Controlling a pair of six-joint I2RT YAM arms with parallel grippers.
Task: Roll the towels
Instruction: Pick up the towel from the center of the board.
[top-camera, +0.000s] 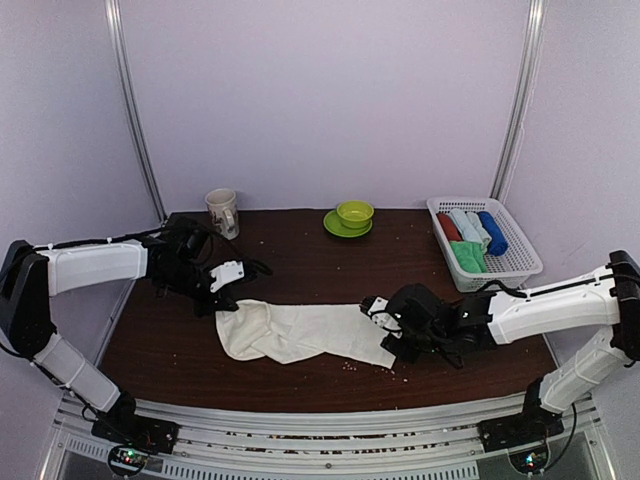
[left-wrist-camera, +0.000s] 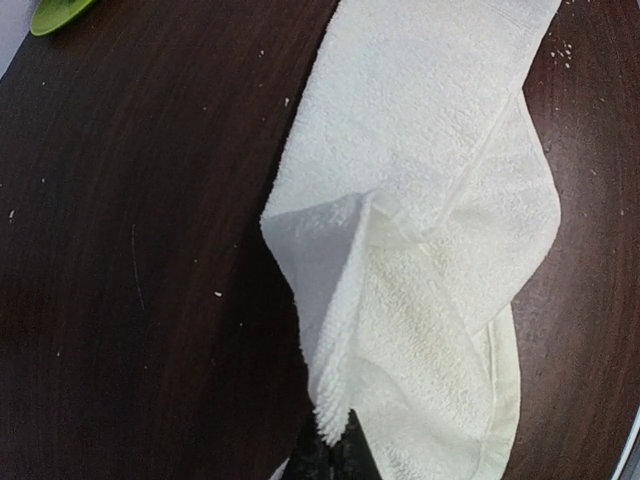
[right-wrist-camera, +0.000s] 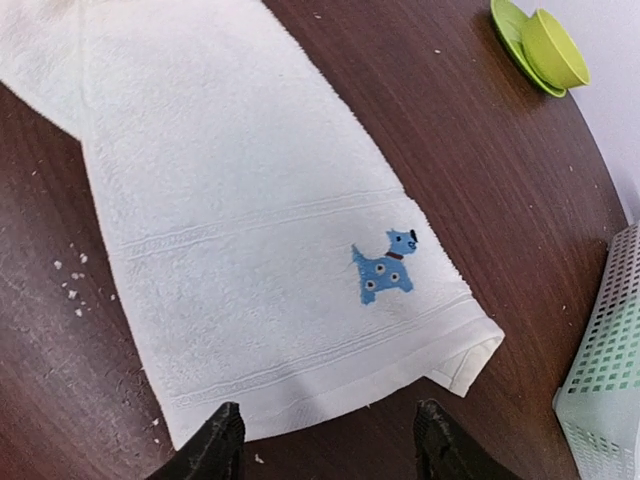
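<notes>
right gripper (right-wrist-camera: 328, 425): fingers apart, low at the hemmed end of white towel (right-wrist-camera: 230, 220), holding nothing | left gripper (top-camera: 224, 288): closed on the other, bunched end | white towel: soft terry, folded long, blue dog (right-wrist-camera: 385, 268) stitched on, lies on dark wood table (top-camera: 300, 265) | far: green towel (top-camera: 468, 257) in white mesh basket (top-camera: 522, 262); green bowl (top-camera: 355, 211); mug (top-camera: 222, 211)

Cream-white towel (right-wrist-camera: 230, 200) with a blue spotted dog (right-wrist-camera: 383, 268), dark brown table (right-wrist-camera: 450, 150)

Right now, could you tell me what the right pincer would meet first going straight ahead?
Probably the near hem of the white towel, just ahead of the open right pincer; depth is unclear.
</notes>
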